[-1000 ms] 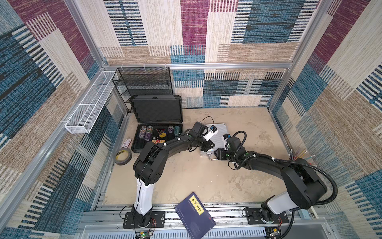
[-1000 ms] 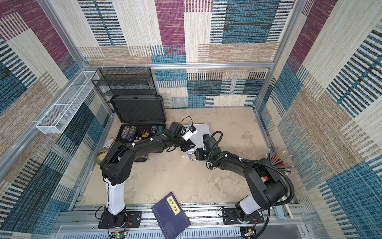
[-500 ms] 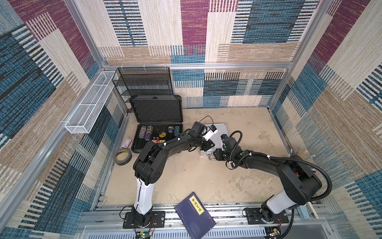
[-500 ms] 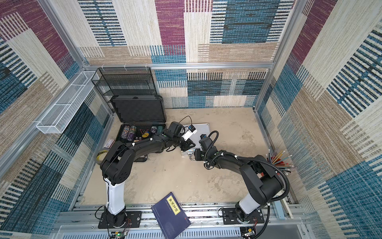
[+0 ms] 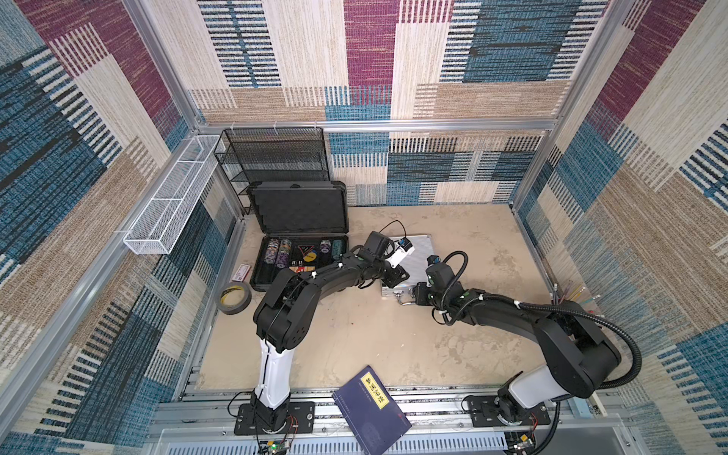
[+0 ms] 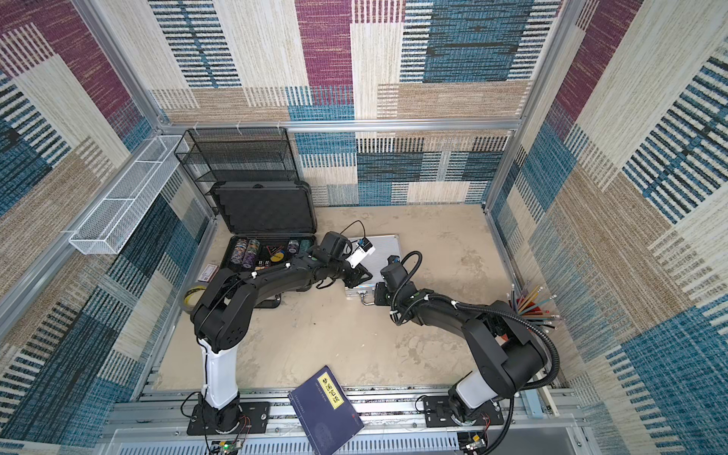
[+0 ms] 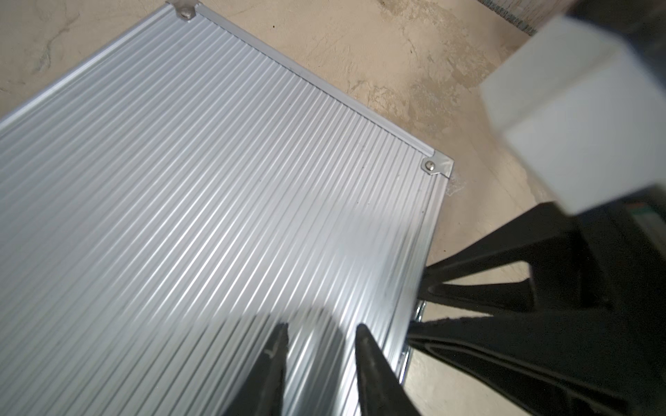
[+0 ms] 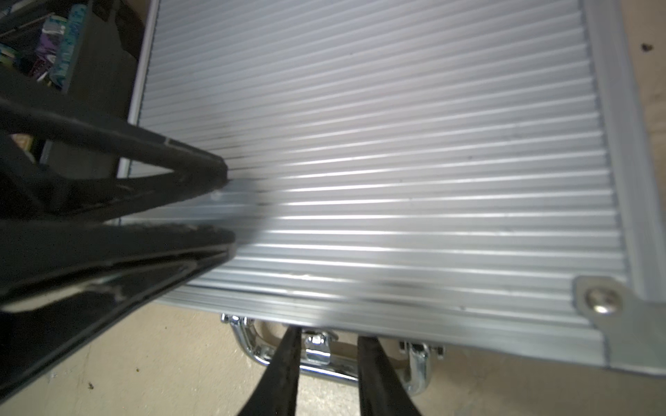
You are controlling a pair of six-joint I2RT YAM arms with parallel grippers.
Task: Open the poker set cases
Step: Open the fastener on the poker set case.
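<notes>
The larger dark grey case [image 5: 301, 212] [image 6: 268, 212] stands open at the back left, its lid upright and chips in the black foam. To its right the ribbed silver case [image 5: 419, 252] [image 6: 384, 252] [image 7: 216, 180] [image 8: 396, 144] lies closed. My left gripper [image 5: 396, 277] [image 7: 321, 326] [image 8: 229, 205] rests on its lid near the front edge, open with nothing between the tips. My right gripper [image 5: 413, 293] [image 8: 329, 334] [image 7: 418, 304] is at the front edge. It is open, a finger on either side of the latch [image 8: 317, 347], over the chrome handle [image 8: 248, 345].
A tape roll [image 5: 234, 297] and a small card [image 5: 243, 272] lie left of the dark case. A black mesh rack [image 5: 275, 157] and a white wire basket [image 5: 169, 197] line the back left. A blue book [image 5: 370, 409] overhangs the front rail. Pencils [image 5: 571, 293] stick out at the right wall.
My right gripper has shifted slightly right along the silver case's front edge and its jaws have narrowed about the latch. The left arm has stayed put.
</notes>
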